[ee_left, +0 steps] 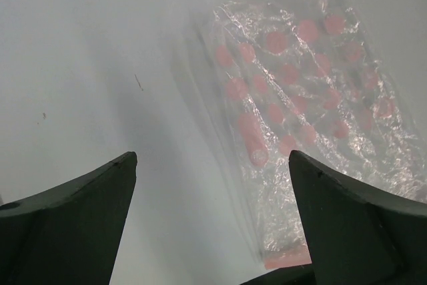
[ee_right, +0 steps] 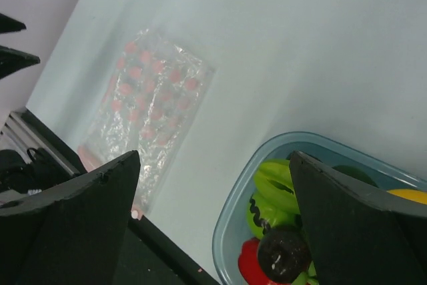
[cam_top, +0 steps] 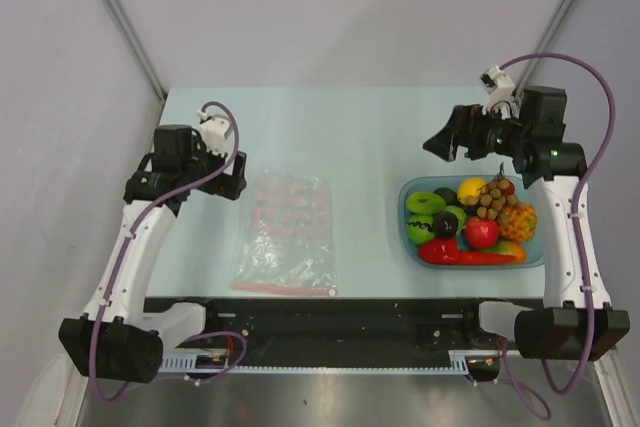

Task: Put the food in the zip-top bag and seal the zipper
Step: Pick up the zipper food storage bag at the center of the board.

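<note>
The clear zip-top bag (cam_top: 285, 229) with pink dots lies flat on the table at centre left. Its red zipper strip (cam_top: 285, 289) is at the near edge. The food (cam_top: 480, 219) sits in a light blue tray (cam_top: 403, 217) at the right: a yellow lemon (cam_top: 471, 188), brown grapes (cam_top: 492, 199), an orange pineapple (cam_top: 518, 219), a red pepper (cam_top: 465, 255) and green pieces (cam_top: 425, 203). My left gripper (cam_top: 235, 179) is open and empty, above the table just left of the bag (ee_left: 307, 98). My right gripper (cam_top: 445, 145) is open and empty, above the tray's far left corner (ee_right: 233, 225).
The black rail (cam_top: 340, 312) runs along the table's near edge, right beside the zipper strip (ee_left: 287, 258). In the right wrist view the bag (ee_right: 153, 105) lies left of the tray, with bare table between them. Grey walls close in the table's sides.
</note>
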Robot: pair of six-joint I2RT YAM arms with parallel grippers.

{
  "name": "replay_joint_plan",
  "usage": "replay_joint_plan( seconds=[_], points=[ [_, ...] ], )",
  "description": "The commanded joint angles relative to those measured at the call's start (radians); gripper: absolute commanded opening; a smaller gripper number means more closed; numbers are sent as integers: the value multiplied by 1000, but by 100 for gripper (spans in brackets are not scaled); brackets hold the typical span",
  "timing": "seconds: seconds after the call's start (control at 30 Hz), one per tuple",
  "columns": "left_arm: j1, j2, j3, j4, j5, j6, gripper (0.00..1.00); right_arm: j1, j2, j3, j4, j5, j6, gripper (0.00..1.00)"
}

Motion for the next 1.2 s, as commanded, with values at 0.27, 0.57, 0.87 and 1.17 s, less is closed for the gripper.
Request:
replay_joint_plan(
  seconds=[0.27,0.57,0.87,1.17],
  points=[
    [-165,-54,-41,-65,79,422,100,127,-16,-123,-57,-3,-126,100],
    [-607,-168,-309,-36,-84,493,100,127,9,-129,-74,-7,-154,100],
    [-870,-201,-477,15,-100,436,96,110,30,-130,-77,3,-164,100],
    [-1049,-215,-621,136,-264,489,93,108,26,-140,-97,46,-190,100]
  ],
)
